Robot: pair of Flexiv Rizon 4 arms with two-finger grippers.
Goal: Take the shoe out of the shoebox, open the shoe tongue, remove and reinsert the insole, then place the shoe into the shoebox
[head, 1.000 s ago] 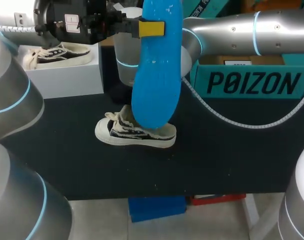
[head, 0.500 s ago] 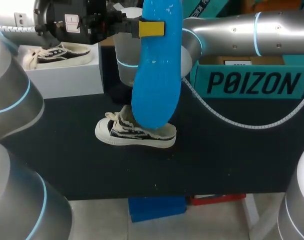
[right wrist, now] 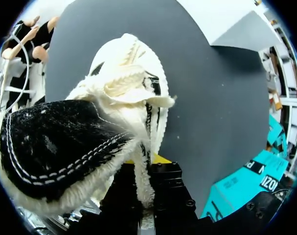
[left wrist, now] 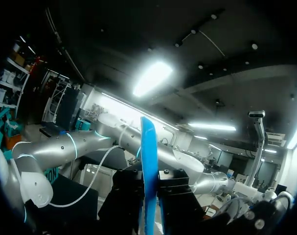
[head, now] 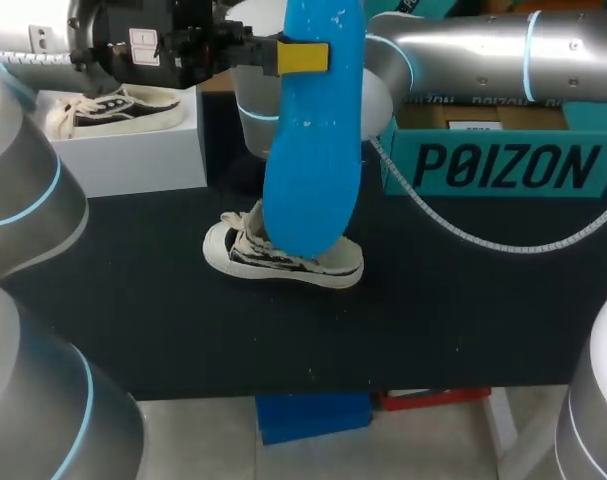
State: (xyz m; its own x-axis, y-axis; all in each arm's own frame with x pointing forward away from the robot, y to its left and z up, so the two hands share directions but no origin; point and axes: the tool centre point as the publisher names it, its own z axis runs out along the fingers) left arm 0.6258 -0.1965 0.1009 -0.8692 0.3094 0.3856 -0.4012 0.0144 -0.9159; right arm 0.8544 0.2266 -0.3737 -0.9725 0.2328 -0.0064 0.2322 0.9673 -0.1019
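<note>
Blue flat insole (head: 313, 130) hangs upright in the upper middle of the head view, its broad face toward the camera. It is clamped near its upper end by the left pincer (head: 303, 57), one yellow tip pressed on its face. In the left wrist view the same insole (left wrist: 148, 161) shows edge-on, rising from between the dark fingers of the pincer (left wrist: 149, 196), which grip it from both sides.

Below it, at the middle of the frame, the cream and black canvas shoe (head: 283, 260) is being lifted off the black bench (head: 463, 320) by the right pincer, toe toward the left. The right arm (head: 463, 45) comes in along the top right, and its end is hidden behind the insole. In the right wrist view the right pincer (right wrist: 146, 181) is closed on a cream strip of the shoe (right wrist: 114, 107), the black heel part close beside it and the laces ahead.

A teal cardboard shoebox (head: 503, 165) sits at the right rear of the bench. At the upper left a white box (head: 133, 155) holds a second cream and black shoe (head: 113, 110).
</note>
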